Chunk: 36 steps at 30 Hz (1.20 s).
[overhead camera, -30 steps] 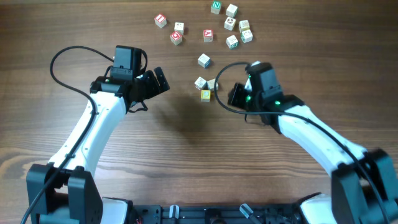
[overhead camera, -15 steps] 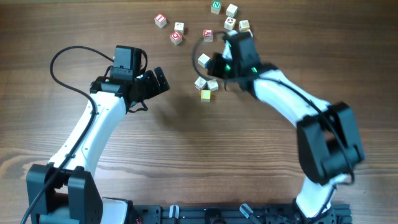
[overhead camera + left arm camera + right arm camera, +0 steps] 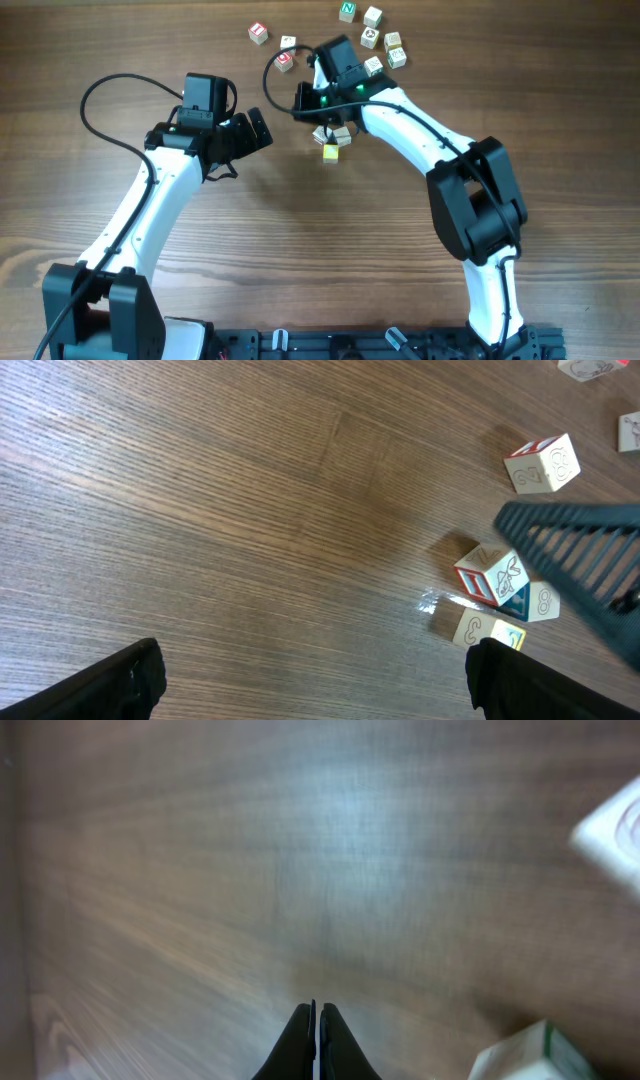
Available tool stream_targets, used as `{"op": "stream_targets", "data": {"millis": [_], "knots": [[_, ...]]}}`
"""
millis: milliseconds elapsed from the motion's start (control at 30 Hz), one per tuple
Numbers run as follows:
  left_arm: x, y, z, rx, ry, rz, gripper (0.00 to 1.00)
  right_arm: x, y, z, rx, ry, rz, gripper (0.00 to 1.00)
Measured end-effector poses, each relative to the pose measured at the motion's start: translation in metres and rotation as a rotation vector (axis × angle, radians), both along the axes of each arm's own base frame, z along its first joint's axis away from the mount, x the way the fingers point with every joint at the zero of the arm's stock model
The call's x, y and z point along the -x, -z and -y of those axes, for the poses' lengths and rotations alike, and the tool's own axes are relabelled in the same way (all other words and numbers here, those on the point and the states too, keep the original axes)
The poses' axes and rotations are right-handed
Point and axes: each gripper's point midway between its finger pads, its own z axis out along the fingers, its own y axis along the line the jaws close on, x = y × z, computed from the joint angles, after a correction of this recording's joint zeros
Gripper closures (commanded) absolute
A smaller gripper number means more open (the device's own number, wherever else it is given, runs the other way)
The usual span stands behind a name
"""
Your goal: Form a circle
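Letter cubes lie in a loose cluster; we see our right gripper pinched shut, empty, beside them, our left gripper wide open, empty.

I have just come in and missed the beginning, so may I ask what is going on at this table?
Two robot arms are working with small wooden letter cubes on a table, meant to form a circle. No ring exists yet: the cubes lie scattered near the far edge. The right tool is shut and empty, over the wood beside a small cluster. The left tool hangs open to the side, touching nothing.
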Motion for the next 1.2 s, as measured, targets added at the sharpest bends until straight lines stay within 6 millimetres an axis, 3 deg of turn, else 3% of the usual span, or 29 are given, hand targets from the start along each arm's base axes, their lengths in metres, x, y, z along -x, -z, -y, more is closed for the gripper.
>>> {"op": "stream_targets", "data": {"millis": [167,500,1200], "knots": [[0.0,0.0,0.0,0.0,0.0,0.0,0.0,0.016,0.014,0.005,0.088,0.006,-0.046,0.95],[0.0,0.0,0.0,0.0,0.0,0.0,0.0,0.01,0.021,0.022,0.185,0.061,-0.019,0.95],[0.0,0.0,0.0,0.0,0.0,0.0,0.0,0.012,0.032,0.027,0.218,0.068,-0.033,0.95]]}}
